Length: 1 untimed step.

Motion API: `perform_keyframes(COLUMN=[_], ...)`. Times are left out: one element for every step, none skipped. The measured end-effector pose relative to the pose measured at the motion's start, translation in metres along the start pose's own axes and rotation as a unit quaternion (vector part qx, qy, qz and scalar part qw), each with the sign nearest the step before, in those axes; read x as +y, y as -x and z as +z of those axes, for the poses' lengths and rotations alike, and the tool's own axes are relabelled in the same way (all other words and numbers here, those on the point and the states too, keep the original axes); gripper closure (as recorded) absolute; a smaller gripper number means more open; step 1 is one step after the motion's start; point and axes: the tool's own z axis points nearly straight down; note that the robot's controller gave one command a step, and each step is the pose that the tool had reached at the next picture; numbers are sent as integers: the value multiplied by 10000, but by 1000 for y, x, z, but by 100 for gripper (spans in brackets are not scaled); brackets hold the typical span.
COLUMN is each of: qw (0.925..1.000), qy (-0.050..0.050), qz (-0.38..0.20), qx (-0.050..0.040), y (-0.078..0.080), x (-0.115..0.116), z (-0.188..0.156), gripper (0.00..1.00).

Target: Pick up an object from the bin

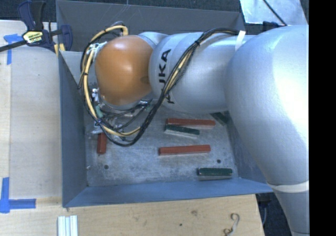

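Observation:
My gripper [100, 129] pokes out from under the arm's orange cover at the left side of the bin, low over the floor. Right below it lies a short red-brown block [101, 145], standing lengthwise near the left wall and seemingly touching the gripper's tip. A long red bar [184, 150] lies flat in the middle of the floor, to the right of the gripper. Further back, another red bar [190, 122] rests next to a dark green bar [182, 131].
A second dark green bar [214, 173] lies by the front wall at the right. The big silver arm covers the bin's back and right half. Yellow and black cables loop around the cover down to the floor.

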Motion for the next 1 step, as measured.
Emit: perform_keyframes(qw=[10000], qy=[-8], qz=[26], qx=[-6], y=[0], x=[-1], z=[-27], gripper=[100])
